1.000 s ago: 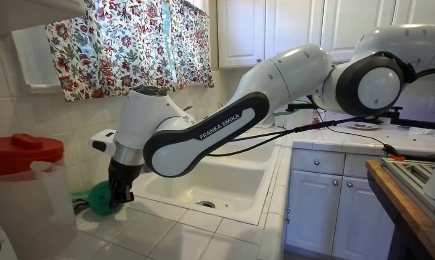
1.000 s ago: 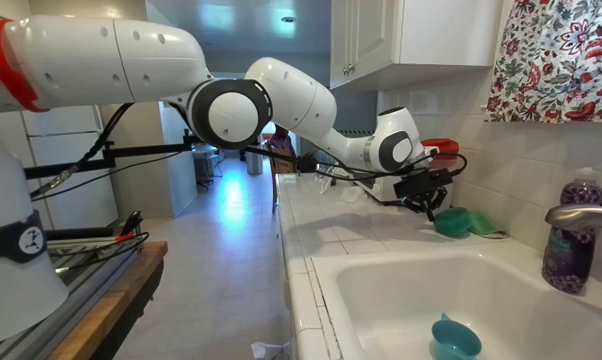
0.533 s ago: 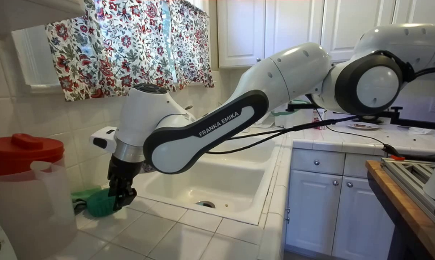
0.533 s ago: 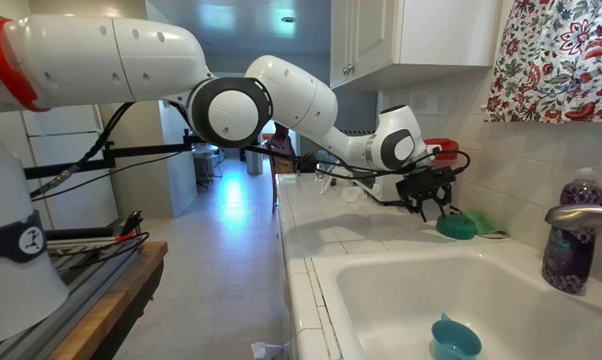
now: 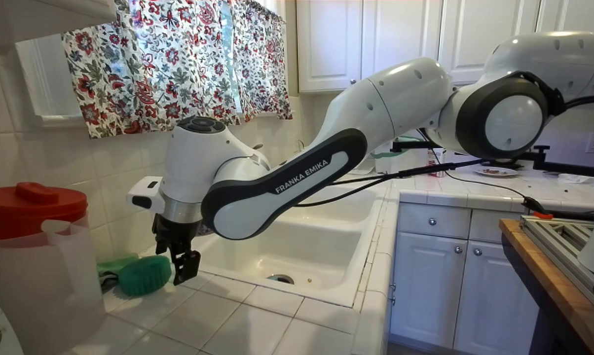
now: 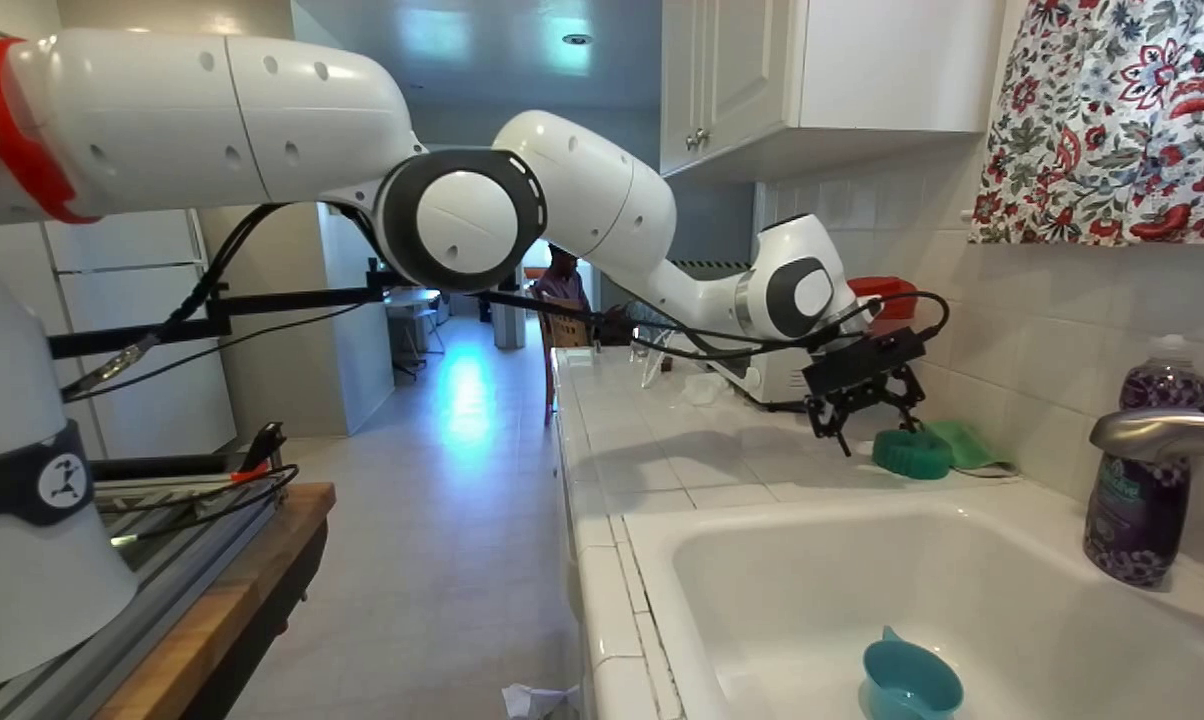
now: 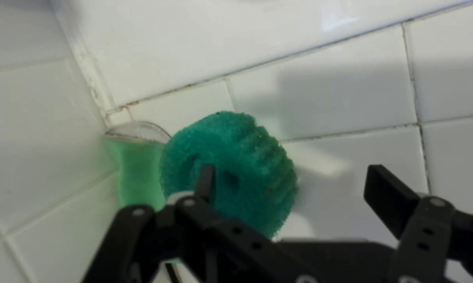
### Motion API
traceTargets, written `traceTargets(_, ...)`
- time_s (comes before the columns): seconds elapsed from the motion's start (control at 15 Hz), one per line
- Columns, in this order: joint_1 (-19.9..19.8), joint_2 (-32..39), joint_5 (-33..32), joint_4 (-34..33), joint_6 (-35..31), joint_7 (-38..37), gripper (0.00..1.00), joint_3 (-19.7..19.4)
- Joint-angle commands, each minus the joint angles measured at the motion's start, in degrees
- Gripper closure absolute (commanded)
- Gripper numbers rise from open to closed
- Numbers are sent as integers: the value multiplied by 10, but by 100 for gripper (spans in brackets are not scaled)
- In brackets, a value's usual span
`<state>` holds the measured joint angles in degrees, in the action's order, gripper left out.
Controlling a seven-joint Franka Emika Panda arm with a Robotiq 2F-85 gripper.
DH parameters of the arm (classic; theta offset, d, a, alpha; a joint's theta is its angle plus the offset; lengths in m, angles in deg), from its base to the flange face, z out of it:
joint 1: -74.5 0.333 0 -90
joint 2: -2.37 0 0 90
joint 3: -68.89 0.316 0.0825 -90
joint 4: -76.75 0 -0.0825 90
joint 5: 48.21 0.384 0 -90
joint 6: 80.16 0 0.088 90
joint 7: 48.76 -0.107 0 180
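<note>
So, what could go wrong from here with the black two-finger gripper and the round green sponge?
If the open black two-finger gripper lowered here, one finger, overlapping the round green sponge in the wrist view, might press on it instead of straddling it. The light green object lies close beside the sponge, so it might be caught or dragged along.

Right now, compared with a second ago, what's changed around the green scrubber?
The pincer has opened and shifted slightly rightward in both exterior views, apparently letting go of the green scrubber. The scrubber has tipped from tilted up to lying flatter on the counter. The turquoise cup, purple bottle and red-lidded pitcher stayed put.
</note>
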<state>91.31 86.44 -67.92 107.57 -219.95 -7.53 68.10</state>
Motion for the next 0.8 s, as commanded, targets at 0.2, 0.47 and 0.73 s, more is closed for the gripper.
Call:
traceTargets(0.2, 5, 12, -25, -19, -16, 38, 10, -22)
traceTargets(0.47, 4, 18, -31, -23, -39, 53, 9, -21)
traceTargets(0.73, -1, 23, -27, -26, -70, 74, 9, -13)
